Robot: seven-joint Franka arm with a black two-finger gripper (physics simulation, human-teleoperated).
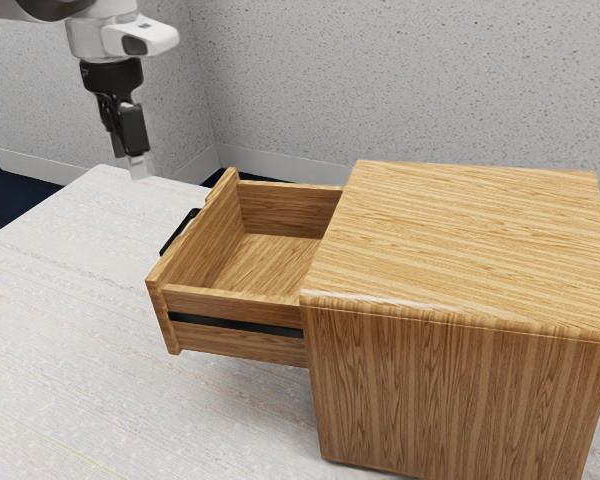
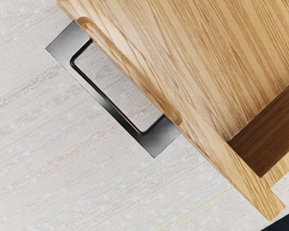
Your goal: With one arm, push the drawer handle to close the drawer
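In the exterior view my gripper (image 1: 135,155) hangs in the air at the upper left, higher than the drawer and apart from it. The wooden drawer (image 1: 237,297) stands far out of its cabinet, its inside bare. On the drawer's front panel is the black handle (image 1: 178,231), partly hidden behind the panel. Seen from above in the wrist view, the dark metal handle (image 2: 106,106) is a squared loop joined to the drawer front (image 2: 202,142), and nothing touches it.
The wooden cabinet (image 1: 460,240) takes up the right side of the exterior view. A pale, streaked table (image 1: 60,330) lies beneath it and extends past the drawer front. Speckled grey walls (image 1: 400,80) rise behind.
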